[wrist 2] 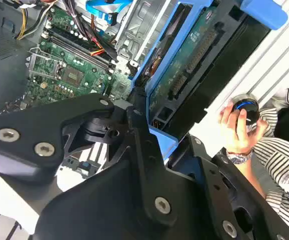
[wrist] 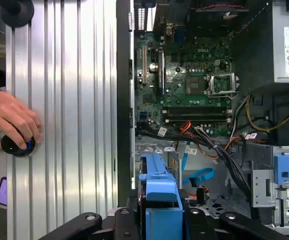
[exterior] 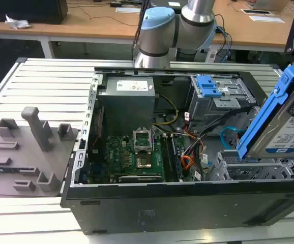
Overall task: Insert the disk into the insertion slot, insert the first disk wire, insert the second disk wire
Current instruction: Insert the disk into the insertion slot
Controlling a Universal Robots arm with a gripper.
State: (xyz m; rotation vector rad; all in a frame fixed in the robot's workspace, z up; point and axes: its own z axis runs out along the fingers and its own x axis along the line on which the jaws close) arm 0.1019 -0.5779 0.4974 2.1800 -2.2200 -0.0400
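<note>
Disk [exterior: 292, 129], silver-grey with a white-and-blue label and a bright blue frame, hangs tilted above the insertion slot [exterior: 243, 166], clenched in the gripper [wrist: 160, 216], seemingly by its frame; the exterior view's right edge cuts it off.

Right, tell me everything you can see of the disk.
The disk is a flat silver-grey hard drive with a white-and-blue label, clipped in a bright blue plastic frame. The second wrist view shows its other face, a green circuit board. It hangs steeply tilted at the exterior view's right, above the insertion slot and not in it. The claw holds it by the blue frame.
</note>
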